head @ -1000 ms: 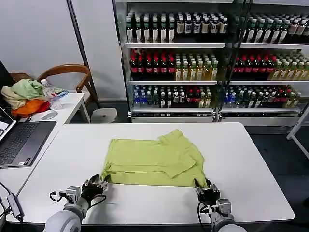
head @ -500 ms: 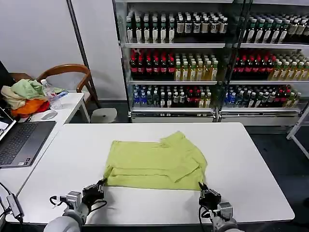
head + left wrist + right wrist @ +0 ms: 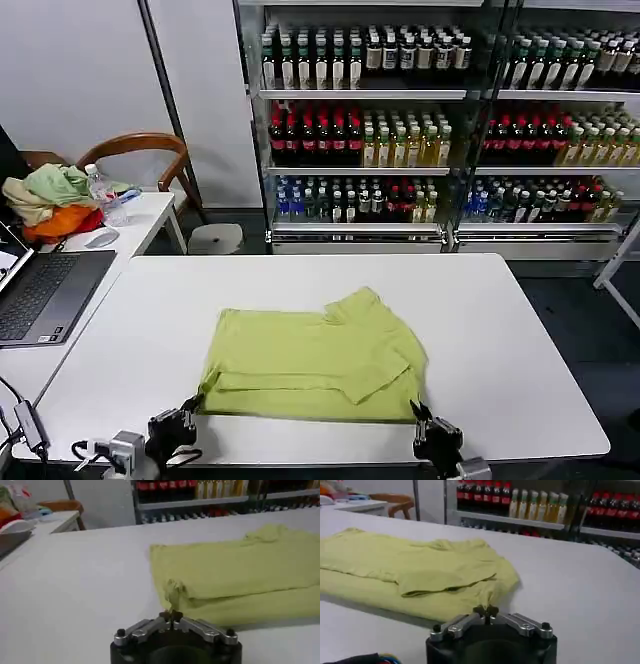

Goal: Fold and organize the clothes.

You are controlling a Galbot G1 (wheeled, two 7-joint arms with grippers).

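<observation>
Left hand: the left hand (image 3: 178,425) sat at the near left corner of the T-shirt (image 3: 315,352), its fingers pressed together on a small peak of lime fabric, which the left wrist view showed lifted just off the tabletop (image 3: 520,340).
Right hand: the right hand (image 3: 432,432) pinched the T-shirt's near right corner the same way, the fabric tip caught between its closed fingertips.
Change in the hands: over the last second both had drawn back toward the robot, from beside the T-shirt's near hem to the near edge of the tabletop.
Change in the T-shirt: it had slid nearer with them, and its near hem had stretched wider and lay straighter than before.
T-shirt: it lay partly folded in the middle of the tabletop, a sleeve and one layer doubled over on top, the far edge bunched slightly toward the right.
What that meant: by my reading the pull was smoothing and tensioning the cloth, a preparation for the next fold, not a fold in itself; the task looked about midway.
Around the T-shirt: a laptop (image 3: 35,295) lay well to its left, a heap of garments (image 3: 55,200) farther off beyond that, and drink shelves (image 3: 440,130) stood behind the tabletop.
</observation>
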